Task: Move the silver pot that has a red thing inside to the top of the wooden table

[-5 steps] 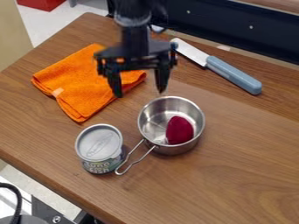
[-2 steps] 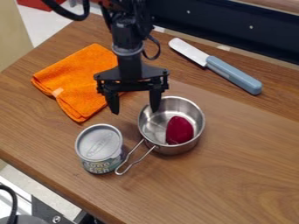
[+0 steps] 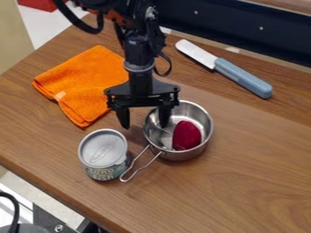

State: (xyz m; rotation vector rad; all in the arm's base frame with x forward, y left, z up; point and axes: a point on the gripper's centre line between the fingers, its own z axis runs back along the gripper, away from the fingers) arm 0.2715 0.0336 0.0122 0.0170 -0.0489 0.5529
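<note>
My gripper (image 3: 145, 126) hangs open at the left rim of the silver pot, one finger over the pot's inside and the other outside it to the left. The silver pot (image 3: 193, 152) stands upright near the middle of the wooden table (image 3: 243, 182), its wire handle pointing to the lower left. Inside the pot, toward its right side, lies a dark red thing (image 3: 186, 135). Whether the fingers touch the pot, I cannot tell.
A tin can (image 3: 103, 154) stands just left of the pot handle. An orange cloth (image 3: 85, 86) lies at the upper left. A knife with a blue handle (image 3: 243, 77) lies at the upper right, near the table's back edge.
The gripper has come down and toward the camera, from above the cloth's right side to the pot's left rim. It stays open, and the pot has not moved.
</note>
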